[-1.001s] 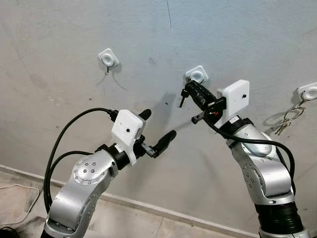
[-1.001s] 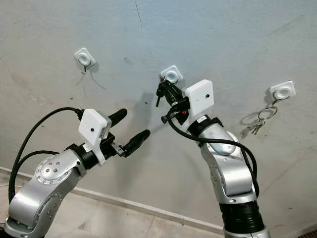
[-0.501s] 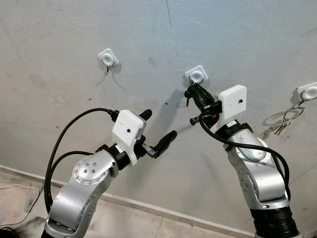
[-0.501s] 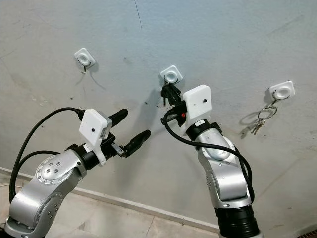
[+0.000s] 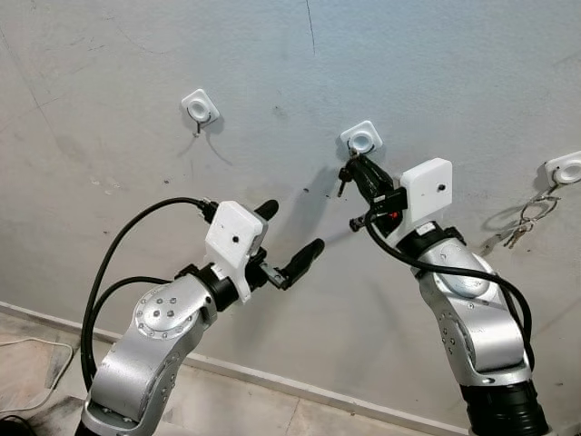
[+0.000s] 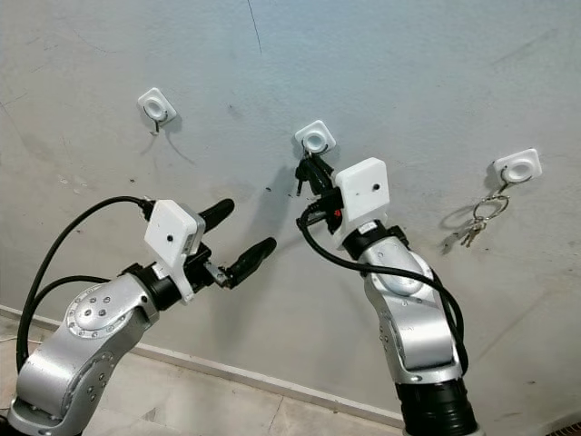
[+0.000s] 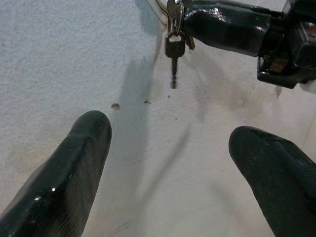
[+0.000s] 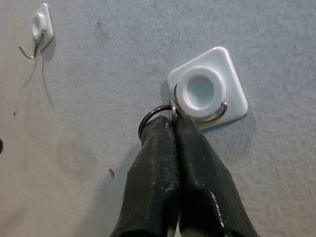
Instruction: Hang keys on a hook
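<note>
Keys (image 7: 174, 49) dangling on a dark split ring (image 8: 150, 118), pinched between the closed black fingers (image 8: 168, 163) of the right gripper (image 5: 357, 167), right up at the middle wall hook (image 5: 361, 138). Ring touching the hook's wire loop just beside the white round cap; whether actually threaded over the wire, impossible to tell. One dark-headed key hanging straight down against the grey wall (image 5: 436, 64), its shadow falling beside it.

Left gripper (image 5: 289, 238) raised lower and to the left, well apart from the hook, fingers spread wide and holding nothing, pointed toward the wall.

Further left, a second white hook (image 5: 199, 107), bare. Far right, a third hook (image 5: 566, 169) carrying another bunch of keys (image 5: 519, 225) on a ring. Below, pale skirting board (image 5: 272, 381) along the wall's foot.
</note>
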